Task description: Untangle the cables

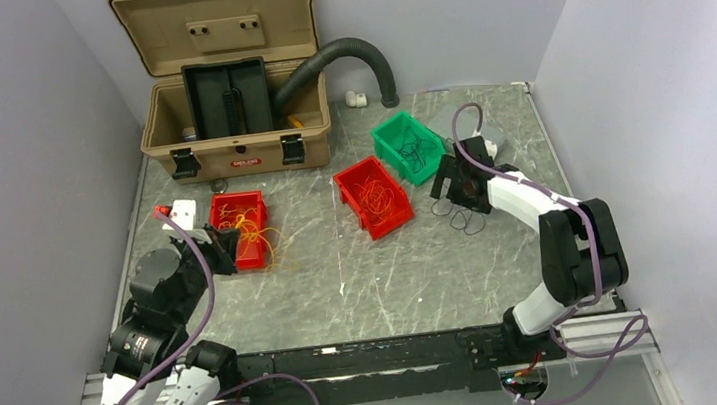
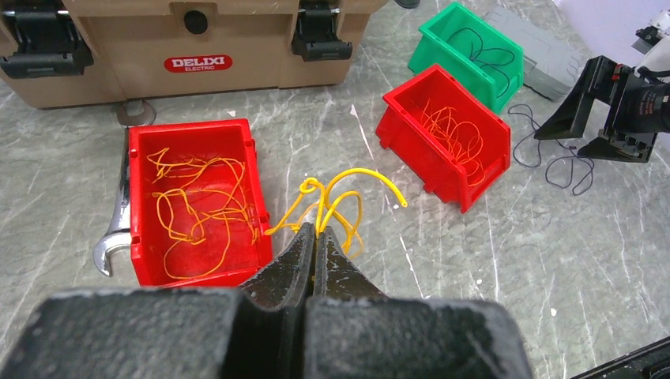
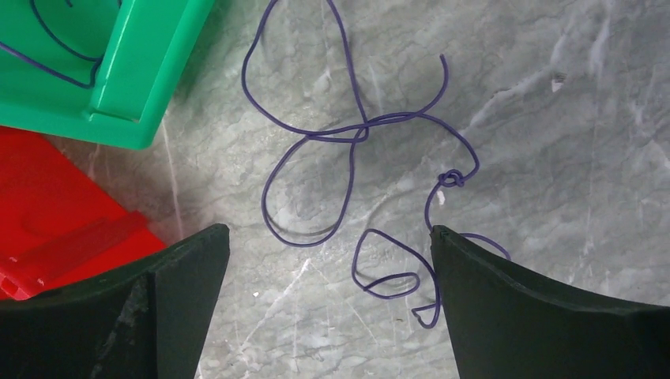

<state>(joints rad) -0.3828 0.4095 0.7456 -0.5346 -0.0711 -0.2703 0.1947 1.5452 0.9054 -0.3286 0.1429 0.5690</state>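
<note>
From above, the table (image 1: 393,279) carries a tan case (image 1: 229,154) with its lid up, a black hose (image 1: 344,55) curving out of it, and three bins: a red bin (image 1: 236,196) on the left, a second red bin (image 1: 347,179) in the middle and a green bin (image 1: 389,131) just right of that. The left claw (image 1: 226,249) sits at the left bin's left side. The right claw (image 1: 456,190) hangs near the green bin, over a loose wire (image 1: 464,222) on the table that is too thin here to read. The left wrist view adds detail: the left claw is clenched on a bunch of yellow wires (image 2: 340,197) just beside the bin. More yellow strands (image 2: 197,205) lie inside that bin, orange wires (image 2: 454,138) fill the middle bin, and a dark wire (image 2: 482,51) lies in the green one. A wrench (image 2: 120,205) rests against the left bin's outer side. The right wrist view shows the right claw released, its fingers (image 3: 158,316) wide apart. Here the loose wire proves purple, spread in loops on the table between them, with a small knot (image 3: 452,178); one end runs under the right finger.
</note>
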